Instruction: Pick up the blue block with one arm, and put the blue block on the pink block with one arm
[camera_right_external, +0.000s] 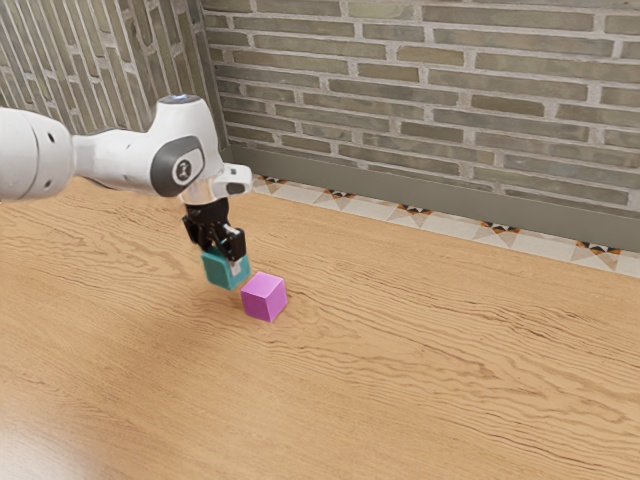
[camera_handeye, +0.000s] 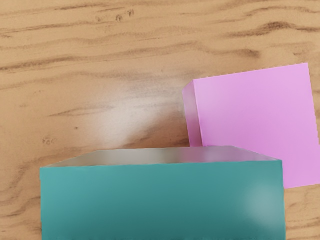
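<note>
One black pincer (camera_right_external: 227, 255) grips the teal block (camera_right_external: 224, 272), apparently lifted clear of the wooden counter (camera_right_external: 450, 360). It hangs just beside the pink block (camera_right_external: 265, 296), on the exterior view's left, likely for stacking.

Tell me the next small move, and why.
Probably raise the blue block and carry it toward the exterior view's right. The gripper holds it beside the pink block, not above it, and its underside looks no higher than the pink top.

The wooden table (camera_right_external: 450, 380) is glossy-grained; teal block (camera_handeye: 160, 200) and pink block (camera_handeye: 255, 125) look matt.
</note>
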